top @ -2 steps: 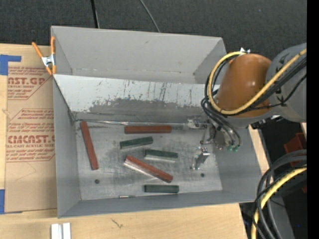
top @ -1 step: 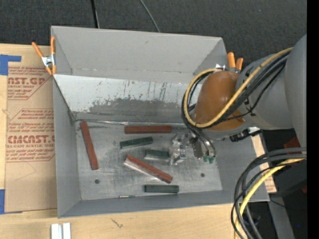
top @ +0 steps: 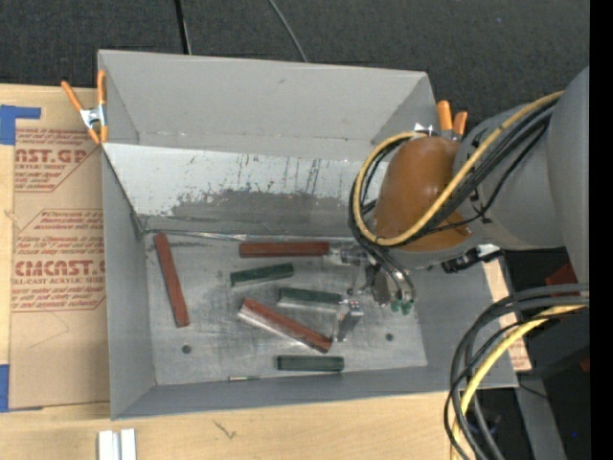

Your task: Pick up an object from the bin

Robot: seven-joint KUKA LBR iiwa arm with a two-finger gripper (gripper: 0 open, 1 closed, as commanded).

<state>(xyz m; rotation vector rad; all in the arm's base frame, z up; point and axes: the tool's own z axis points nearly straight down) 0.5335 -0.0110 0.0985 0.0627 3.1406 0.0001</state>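
My gripper [top: 350,314] hangs low in the right part of the bin, under the orange wrist cover. It is at the right end of a dark green bar [top: 306,296] that lies flat across the bin floor. Just below it ends a red-brown bar [top: 284,324], which lies slanted with a silvery strip along its side. Whether the gripper touches either bar I cannot tell. A further dark green bar [top: 309,362] lies near the bin's front wall, apart from the gripper.
Another dark green bar [top: 261,274] lies mid-bin, a red-brown bar [top: 284,249] by the back slope, and a long red-brown bar [top: 172,279] stands slanted at the left. The arm and its cables cover the bin's right rim.
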